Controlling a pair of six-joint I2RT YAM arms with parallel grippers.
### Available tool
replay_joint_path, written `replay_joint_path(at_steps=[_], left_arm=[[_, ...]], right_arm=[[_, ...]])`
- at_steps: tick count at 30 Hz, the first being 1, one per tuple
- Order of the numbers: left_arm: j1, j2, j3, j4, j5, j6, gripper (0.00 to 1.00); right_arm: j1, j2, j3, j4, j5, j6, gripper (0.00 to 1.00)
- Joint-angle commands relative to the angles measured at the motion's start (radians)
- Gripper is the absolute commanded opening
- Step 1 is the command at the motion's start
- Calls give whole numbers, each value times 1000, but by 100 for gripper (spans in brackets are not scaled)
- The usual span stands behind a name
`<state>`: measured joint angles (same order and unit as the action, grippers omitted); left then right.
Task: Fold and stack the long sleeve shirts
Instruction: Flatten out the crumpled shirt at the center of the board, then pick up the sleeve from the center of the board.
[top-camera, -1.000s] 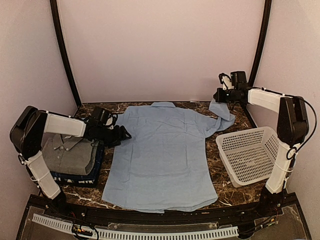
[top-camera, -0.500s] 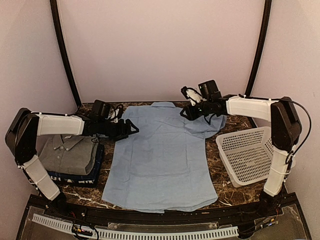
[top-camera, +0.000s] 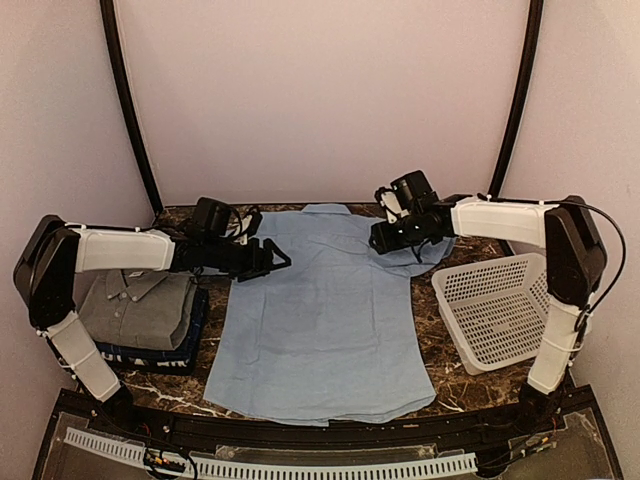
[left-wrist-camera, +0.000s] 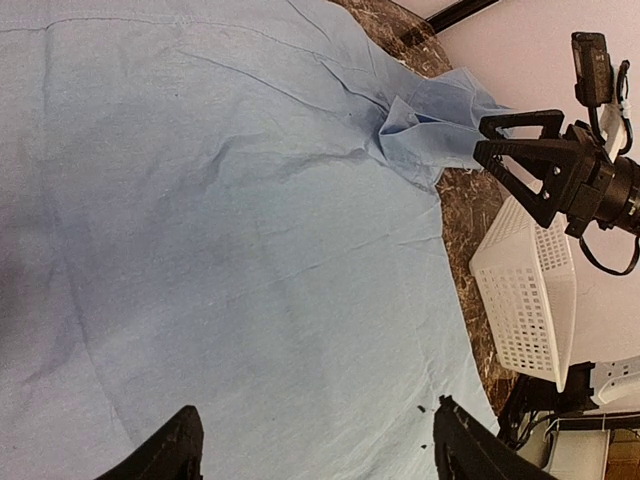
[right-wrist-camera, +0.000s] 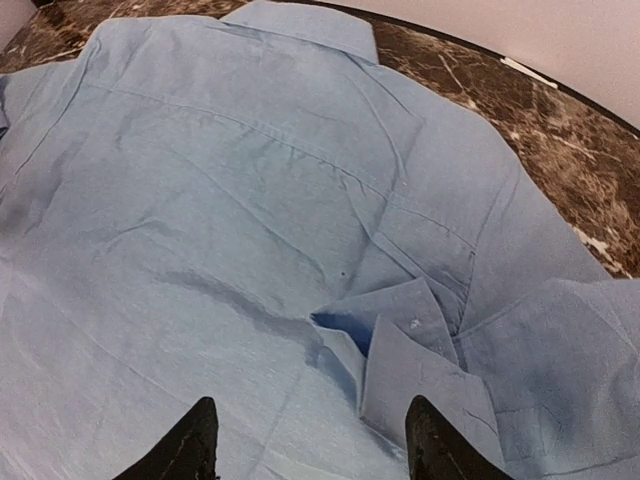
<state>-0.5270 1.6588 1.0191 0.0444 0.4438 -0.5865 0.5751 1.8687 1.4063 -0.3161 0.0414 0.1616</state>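
Currently sleeve-folding light blue shirt (top-camera: 320, 320); right gripper (right-wrist-camera: 312, 440) spread, empty over tucked sleeve (right-wrist-camera: 410, 360); left gripper (left-wrist-camera: 315, 440) wide, empty; next likely pinch other side.

Three long sleeve shirts were in view: one light blue shirt (top-camera: 320, 330) lying alone, plus one grey shirt (top-camera: 135, 305) and one dark navy shirt (top-camera: 192, 332) together in a single stack. There was one white lattice basket (top-camera: 505, 315). Two pincers showed, the left pincer (top-camera: 275, 262) and the right pincer (top-camera: 378, 240). One marble tabletop (top-camera: 445, 378) carried everything.
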Motion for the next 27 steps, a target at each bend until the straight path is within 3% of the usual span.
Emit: replay_joint_path(at_steps=[1, 8, 11, 17, 27], left_arm=[[-10, 2, 24, 9, 13, 24, 78], [-18, 1, 26, -9, 7, 33, 78], [-19, 4, 22, -12, -3, 26, 78], [-19, 25, 29, -10, -6, -4, 78], [-19, 38, 30, -1, -1, -23, 77]], right_arm=[[0, -82, -45, 18, 139, 72, 63], [5, -141, -54, -89, 224, 208, 72], [14, -192, -147, -40, 91, 305, 74], [83, -193, -262, 21, 21, 430, 73], [107, -138, -342, 130, 112, 548, 71]])
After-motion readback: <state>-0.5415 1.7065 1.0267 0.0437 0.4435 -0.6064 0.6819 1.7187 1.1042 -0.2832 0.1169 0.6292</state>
